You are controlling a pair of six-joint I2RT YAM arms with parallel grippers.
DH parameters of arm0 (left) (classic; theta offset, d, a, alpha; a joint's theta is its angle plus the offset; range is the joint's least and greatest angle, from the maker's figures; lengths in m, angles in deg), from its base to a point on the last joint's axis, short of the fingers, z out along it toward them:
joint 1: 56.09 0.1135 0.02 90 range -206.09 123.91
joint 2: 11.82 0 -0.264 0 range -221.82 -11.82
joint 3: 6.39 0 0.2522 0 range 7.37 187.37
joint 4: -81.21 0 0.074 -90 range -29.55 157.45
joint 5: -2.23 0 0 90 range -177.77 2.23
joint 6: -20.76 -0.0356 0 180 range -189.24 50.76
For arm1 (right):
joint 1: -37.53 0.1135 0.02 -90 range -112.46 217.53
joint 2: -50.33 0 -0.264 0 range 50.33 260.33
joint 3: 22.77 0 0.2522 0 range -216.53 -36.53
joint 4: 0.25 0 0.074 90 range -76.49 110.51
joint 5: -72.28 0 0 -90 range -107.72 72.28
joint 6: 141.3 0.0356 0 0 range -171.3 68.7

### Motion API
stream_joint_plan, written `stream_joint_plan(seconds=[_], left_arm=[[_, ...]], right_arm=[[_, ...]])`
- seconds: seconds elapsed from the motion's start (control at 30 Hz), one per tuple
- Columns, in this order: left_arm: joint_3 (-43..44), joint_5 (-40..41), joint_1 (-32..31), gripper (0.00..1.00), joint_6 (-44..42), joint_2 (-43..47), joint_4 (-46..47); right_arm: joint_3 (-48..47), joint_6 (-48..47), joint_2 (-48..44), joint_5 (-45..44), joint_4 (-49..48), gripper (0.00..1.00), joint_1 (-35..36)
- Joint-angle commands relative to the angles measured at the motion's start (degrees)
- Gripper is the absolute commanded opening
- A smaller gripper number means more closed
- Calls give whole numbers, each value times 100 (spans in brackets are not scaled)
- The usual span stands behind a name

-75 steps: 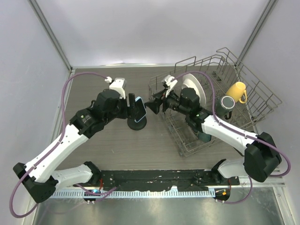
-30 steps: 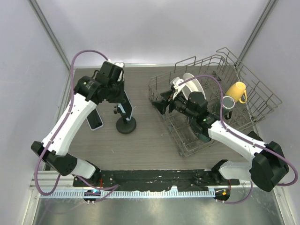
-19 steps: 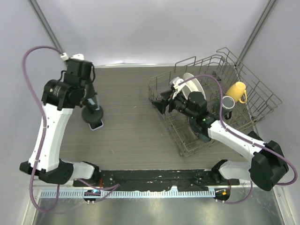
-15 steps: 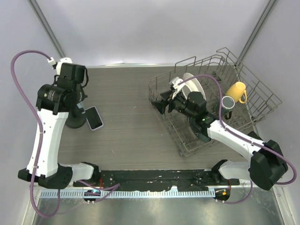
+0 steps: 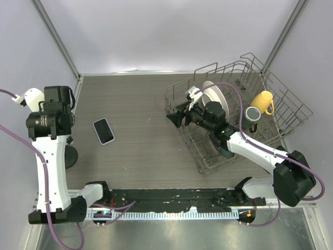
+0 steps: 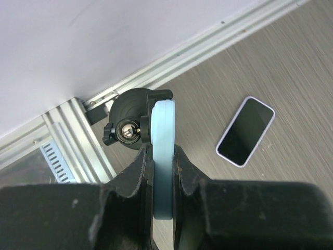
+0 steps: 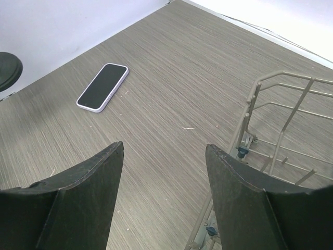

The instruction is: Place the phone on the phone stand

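My left gripper (image 6: 163,155) is shut on the phone (image 6: 163,133), which I see edge-on as a pale blue slab between the fingers. The phone stand (image 6: 131,107) sits right behind it, its ball-joint head against the phone's back. The stand's black disc base (image 5: 69,156) shows at the table's far left edge beside the left arm; whether it rests on the table I cannot tell. It also shows as the dark phone stand (image 7: 7,69) at the left edge of the right wrist view. My right gripper (image 7: 164,151) hangs open and empty over bare table, in front of the rack.
A second phone (image 5: 103,130) with a lilac-white rim lies flat, screen up, left of centre. A wire dish rack (image 5: 283,117) on the right holds a white plate (image 5: 214,92), a yellow mug (image 5: 263,101) and a dark cup (image 5: 253,113). An aluminium rail (image 6: 78,151) borders the table's left side.
The left arm has swung from the table's middle to its far left edge, carrying the phone and stand along. The second phone lies where it was. The right gripper has barely moved.
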State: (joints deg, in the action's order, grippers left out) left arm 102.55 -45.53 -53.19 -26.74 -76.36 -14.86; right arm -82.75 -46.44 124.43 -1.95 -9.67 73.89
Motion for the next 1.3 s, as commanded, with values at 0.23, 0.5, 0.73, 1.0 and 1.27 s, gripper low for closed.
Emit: stream_joint_plan(seconds=[0.23, 0.5, 0.73, 1.0, 1.27], left_arm=[[-1218, 602, 774, 0, 1181, 995, 82], [-1887, 680, 809, 0, 1717, 1162, 109], [-2257, 856, 827, 0, 1937, 1294, 258], [-2486, 1032, 818, 31, 1815, 1592, 443], [-2207, 786, 835, 100, 1323, 1901, 769]], right_arm=[[16, -82, -388, -171, -336, 70, -15], [34, -117, -415, -223, -336, 70, -32], [43, -135, -397, -241, -336, 70, -41], [43, -126, -388, -224, -328, 70, -41], [34, -135, -371, -188, -328, 70, -59]])
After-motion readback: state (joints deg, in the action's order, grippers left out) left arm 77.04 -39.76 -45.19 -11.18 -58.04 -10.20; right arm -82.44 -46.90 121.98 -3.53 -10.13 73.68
